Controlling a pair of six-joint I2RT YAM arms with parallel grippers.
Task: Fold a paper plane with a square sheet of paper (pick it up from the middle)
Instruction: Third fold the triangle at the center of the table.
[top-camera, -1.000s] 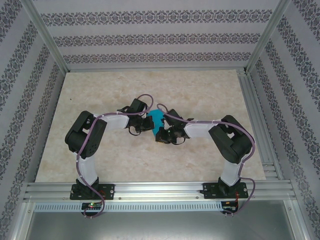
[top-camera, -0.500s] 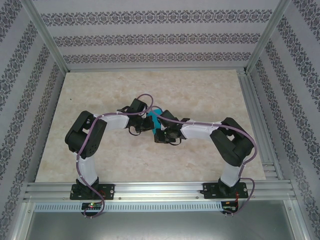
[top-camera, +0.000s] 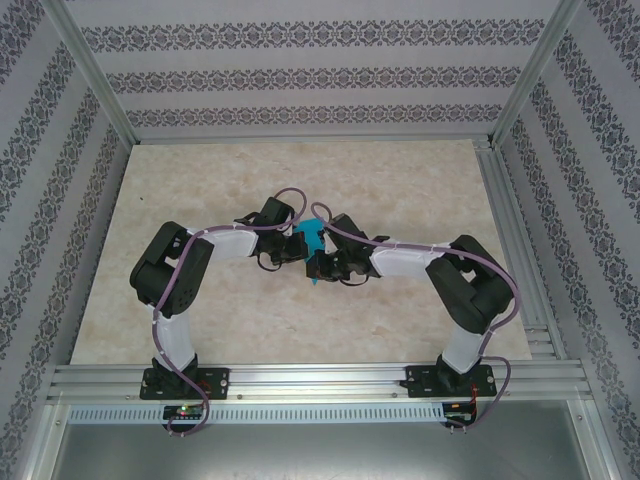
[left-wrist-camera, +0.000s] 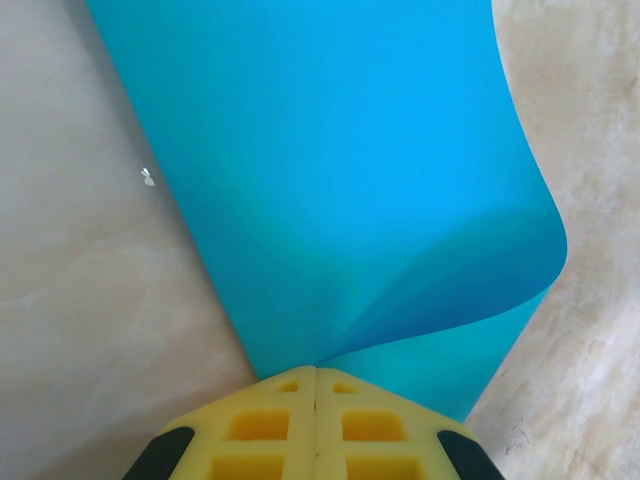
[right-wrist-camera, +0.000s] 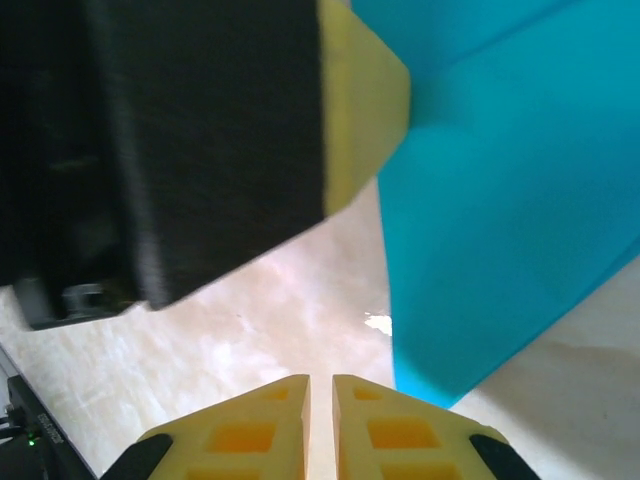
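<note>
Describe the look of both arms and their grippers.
The left arm and right arm match: white links, bulky black joints, black bases, and a mauve cable looped along each. The left gripper and right gripper have yellow fingers moulded with square pockets, black at the outer shoulders.

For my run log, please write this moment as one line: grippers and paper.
left gripper: shut on paper | right gripper: part open, empty, beside paper | paper: curled, not yet a plane
</note>
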